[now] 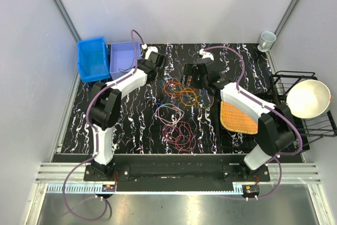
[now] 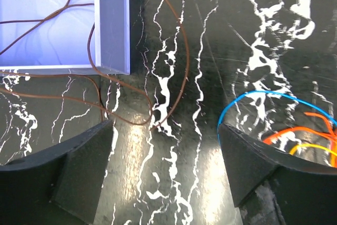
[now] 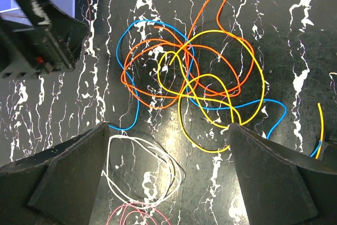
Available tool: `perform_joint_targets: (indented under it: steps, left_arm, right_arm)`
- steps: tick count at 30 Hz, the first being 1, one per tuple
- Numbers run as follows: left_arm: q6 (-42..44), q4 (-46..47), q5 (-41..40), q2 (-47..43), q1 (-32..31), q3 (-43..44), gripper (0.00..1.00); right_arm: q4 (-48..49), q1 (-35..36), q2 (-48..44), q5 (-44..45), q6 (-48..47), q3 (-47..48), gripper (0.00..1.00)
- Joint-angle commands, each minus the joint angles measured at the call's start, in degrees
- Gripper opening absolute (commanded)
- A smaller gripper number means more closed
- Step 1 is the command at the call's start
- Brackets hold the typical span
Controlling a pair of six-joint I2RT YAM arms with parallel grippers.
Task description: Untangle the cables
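Observation:
A tangle of orange, yellow and blue cables (image 1: pixel 181 90) lies mid-table. A whitish loop (image 1: pixel 168 113) and a magenta loop (image 1: pixel 180 134) lie nearer, apart from the tangle. My right gripper (image 1: pixel 189 72) hovers over them, open and empty (image 3: pixel 168 130). Its view shows the orange (image 3: pixel 153 107), yellow (image 3: pixel 206 150) and blue (image 3: pixel 137 104) cables crossing each other, with the white loop (image 3: pixel 140 137) and the magenta loop (image 3: pixel 135 207) below. My left gripper (image 1: pixel 159 59) is open and empty (image 2: pixel 166 130) over a loop of brown wire. A blue cable (image 2: pixel 253 96) and an orange cable (image 2: pixel 295 130) lie by its right finger.
A thin brown wire (image 2: pixel 181 51) hangs out of the lavender bin (image 2: pixel 113 25) onto the table. A blue bin (image 1: pixel 92 59) stands beside the lavender bin (image 1: pixel 124 56). At right are an orange woven mat (image 1: pixel 239 117), a wire rack (image 1: pixel 295 77) holding a bowl (image 1: pixel 308 98), and a mug (image 1: pixel 267 39).

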Motion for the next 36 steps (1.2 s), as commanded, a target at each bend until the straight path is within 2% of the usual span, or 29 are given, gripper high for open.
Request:
perform_joint_targets:
  steps: [1,6,15,18,22,28,31,36]
  left_arm:
    - [1.6,0.8,1.9,2.4,1.6,4.5,0.82]
    - [3.4,2.4,5.2,5.2,2.0,5.7,0.77]
    - [4.0,2.3,4.3,8.5,2.5,7.5,0.73]
    - [4.1,2.4,4.5,9.4,2.7,8.0,0.68]
    - [4.1,2.9,4.9,10.1,3.0,8.4,0.54]
    - [4.2,2.2,5.6,11.5,3.6,9.9,0.49]
    - [4.2,2.5,6.2,11.6,3.9,10.0,0.37]
    - [4.5,1.9,7.9,12.5,4.3,11.3,0.29]
  right_arm:
    - [1.1,0.3,-2.6,-1.2,0.9,1.0,1.0]
    - [1.5,0.2,-1.9,-2.6,1.2,1.1,1.0]
    - [1.9,0.2,-0.7,-4.2,1.6,1.5,1.0]
    - [1.9,0.1,-0.1,-4.7,1.6,1.8,1.0]
    - [2.0,0.2,0.4,-5.2,1.6,2.1,1.0]
    - [2.3,0.0,1.4,-6.1,1.9,2.7,1.0]
    - [2.3,-0.1,2.0,-6.1,2.0,3.0,0.99]
    - [2.5,-0.3,2.4,-8.0,2.1,3.2,1.0]
